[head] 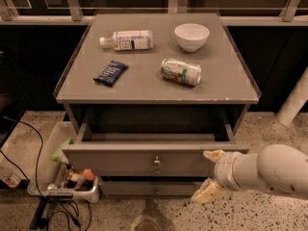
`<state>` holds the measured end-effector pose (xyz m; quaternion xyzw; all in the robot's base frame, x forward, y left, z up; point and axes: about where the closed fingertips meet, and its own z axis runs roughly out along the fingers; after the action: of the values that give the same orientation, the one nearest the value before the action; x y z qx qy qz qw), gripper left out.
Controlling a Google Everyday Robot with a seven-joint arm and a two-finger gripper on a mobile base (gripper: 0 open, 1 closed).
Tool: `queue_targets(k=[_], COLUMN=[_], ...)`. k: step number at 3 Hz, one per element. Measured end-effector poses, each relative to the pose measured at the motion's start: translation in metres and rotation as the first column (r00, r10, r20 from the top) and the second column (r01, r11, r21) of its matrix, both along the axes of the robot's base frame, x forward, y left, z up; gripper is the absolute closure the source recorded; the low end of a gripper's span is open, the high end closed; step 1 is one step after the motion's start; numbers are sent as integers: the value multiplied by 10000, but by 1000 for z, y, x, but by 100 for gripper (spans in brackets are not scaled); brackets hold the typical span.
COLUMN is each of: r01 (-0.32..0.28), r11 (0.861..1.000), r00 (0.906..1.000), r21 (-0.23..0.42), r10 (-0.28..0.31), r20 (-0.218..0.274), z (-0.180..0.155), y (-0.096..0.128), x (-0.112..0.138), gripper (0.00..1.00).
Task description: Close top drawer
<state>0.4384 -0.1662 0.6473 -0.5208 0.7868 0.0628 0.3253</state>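
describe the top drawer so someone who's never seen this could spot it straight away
Find the grey cabinet with a bottle, bowl and can on top. Right under that top, the top drawer is the one pulled out, its wide flat front carrying one small round knob. The lower drawer front sits shut, and the gripper, fingers apart, is at the open one's right end.
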Motion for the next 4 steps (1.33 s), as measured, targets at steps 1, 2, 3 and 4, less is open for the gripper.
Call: queue_targets(k=[1,2,3,4], r01=[82,-103,-259,-357], r11=[10000,9999,9996,9993], r00=[9997,9985,9967,9955], r21=[-43,-59,-142,-141], r10=[-81,107,269,368], r20=[217,544,766,878], z=[3,14,17,22], y=[0,12,26,33], x=[13,52,118,127], gripper=[0,0,0,17])
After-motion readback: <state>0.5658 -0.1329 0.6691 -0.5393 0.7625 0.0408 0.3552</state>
